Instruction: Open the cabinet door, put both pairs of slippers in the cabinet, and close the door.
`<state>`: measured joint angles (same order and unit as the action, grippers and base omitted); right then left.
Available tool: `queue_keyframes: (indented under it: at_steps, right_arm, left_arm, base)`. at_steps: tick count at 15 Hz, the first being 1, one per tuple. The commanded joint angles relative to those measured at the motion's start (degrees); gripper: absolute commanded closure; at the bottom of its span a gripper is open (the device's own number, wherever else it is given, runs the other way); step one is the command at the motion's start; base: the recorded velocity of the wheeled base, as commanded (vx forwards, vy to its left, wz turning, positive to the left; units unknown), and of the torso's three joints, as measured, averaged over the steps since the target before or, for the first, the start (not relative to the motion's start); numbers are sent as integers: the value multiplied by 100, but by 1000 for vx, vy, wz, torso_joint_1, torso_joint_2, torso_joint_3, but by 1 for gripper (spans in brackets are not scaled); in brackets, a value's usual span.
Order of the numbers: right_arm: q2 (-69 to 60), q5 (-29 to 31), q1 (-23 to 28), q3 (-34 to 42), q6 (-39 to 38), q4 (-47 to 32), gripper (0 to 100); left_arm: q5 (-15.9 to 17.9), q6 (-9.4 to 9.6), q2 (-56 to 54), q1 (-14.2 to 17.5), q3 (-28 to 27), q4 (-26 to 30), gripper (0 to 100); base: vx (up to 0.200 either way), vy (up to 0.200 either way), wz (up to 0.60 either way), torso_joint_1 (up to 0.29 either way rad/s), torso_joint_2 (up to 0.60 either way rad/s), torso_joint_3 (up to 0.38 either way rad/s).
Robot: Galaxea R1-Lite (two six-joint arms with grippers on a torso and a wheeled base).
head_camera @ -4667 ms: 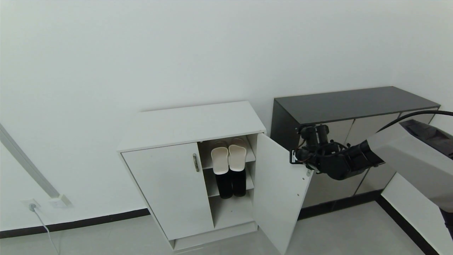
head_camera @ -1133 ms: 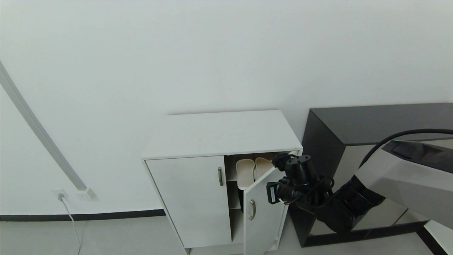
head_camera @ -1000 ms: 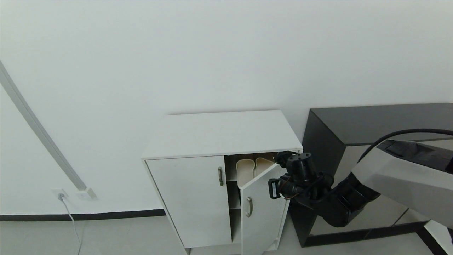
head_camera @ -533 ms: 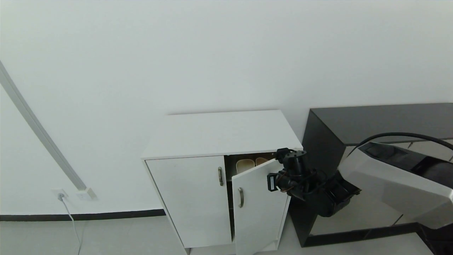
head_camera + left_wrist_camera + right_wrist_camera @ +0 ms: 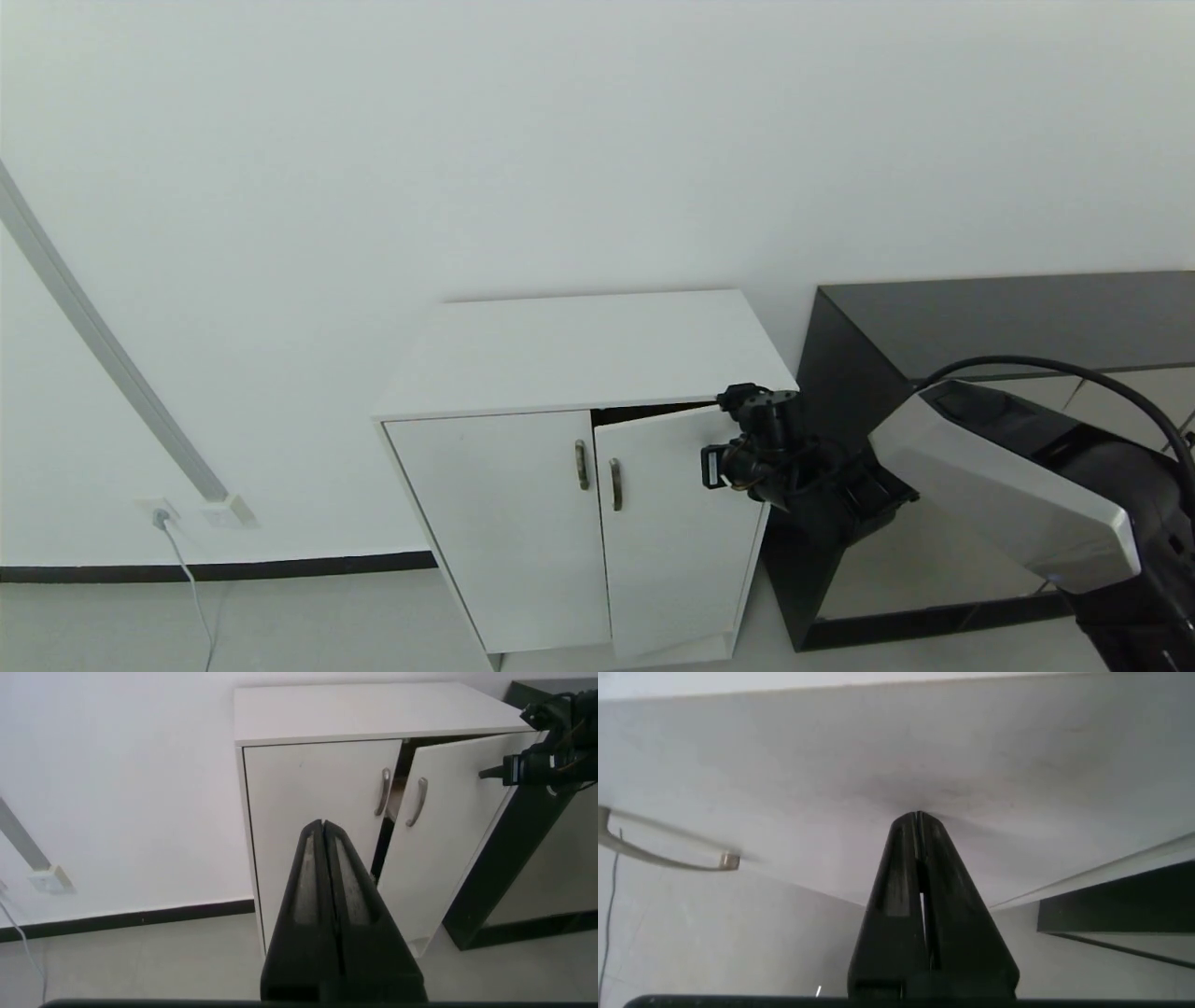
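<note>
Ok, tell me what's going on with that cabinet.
The robot's right gripper, shut, is pressed tip-first against the outer face of the right door of the white cabinet. That door is nearly closed, with a dark gap left along its top edge; the left door is shut. The left gripper, also shut and holding nothing, hangs back in front of the cabinet. It looks like the door-closing step, not yet finished.

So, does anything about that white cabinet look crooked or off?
Yes: the right door isn't flush. It stands slightly ajar, with a dark gap along its top, while the left door lies flat. The right gripper rests against its face.
</note>
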<state>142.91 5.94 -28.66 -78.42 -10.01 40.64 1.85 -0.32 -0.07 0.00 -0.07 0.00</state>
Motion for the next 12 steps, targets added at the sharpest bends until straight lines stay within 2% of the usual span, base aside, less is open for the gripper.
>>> queue_keyframes:
  at_steps: [1,12]
  right_arm:
    - [132,-5,18,-182,-1,-57,100]
    - [211,4,115,-578,34,-294,100]
  left_arm:
    - [8,-3,7,0,7,0,100]
    - [8,5,7,0,7,0,100]
  base:
    - [0,0,0,0,0,0]
    - [0,0,0,0,0,0]
